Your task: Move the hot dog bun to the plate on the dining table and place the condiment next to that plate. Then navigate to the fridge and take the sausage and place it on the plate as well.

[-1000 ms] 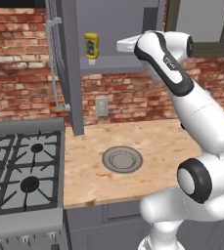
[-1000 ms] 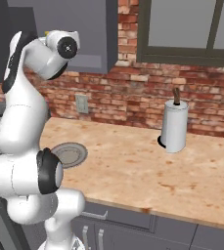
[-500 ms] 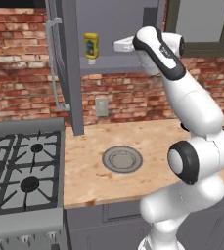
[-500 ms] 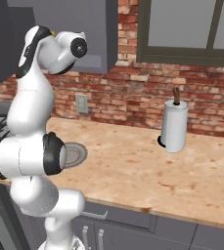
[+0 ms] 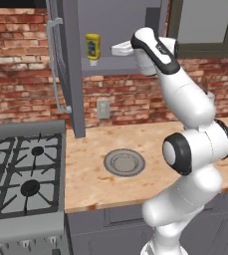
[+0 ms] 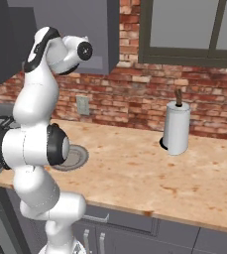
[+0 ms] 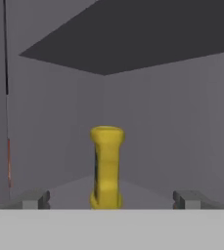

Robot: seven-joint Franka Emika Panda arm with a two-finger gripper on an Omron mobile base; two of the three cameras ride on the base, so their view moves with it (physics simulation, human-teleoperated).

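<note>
The condiment (image 5: 92, 47), a yellow squeeze bottle with a dark label, stands upright on the shelf of an open upper cabinet (image 5: 115, 20). My gripper (image 5: 114, 49) reaches into that cabinet from the right, level with the bottle and a short way off it. In the hand view the condiment (image 7: 106, 166) stands straight ahead, centred between the fingertips (image 7: 35, 199) of my gripper (image 7: 111, 200). The jaws are open wide and hold nothing. The hot dog bun, plate, dining table, fridge and sausage are out of view.
The cabinet door (image 5: 63, 64) hangs open left of the bottle. Below, a small grey ringed dish (image 5: 124, 162) lies on the wood counter (image 5: 100, 184) beside the stove (image 5: 21, 174). A paper towel roll (image 6: 177, 128) stands on the counter's right part under the window.
My hand has edged left into the cabinet toward the condiment, and the arm's elbow has swung higher. The bottle has not moved and the jaws have stayed open.
</note>
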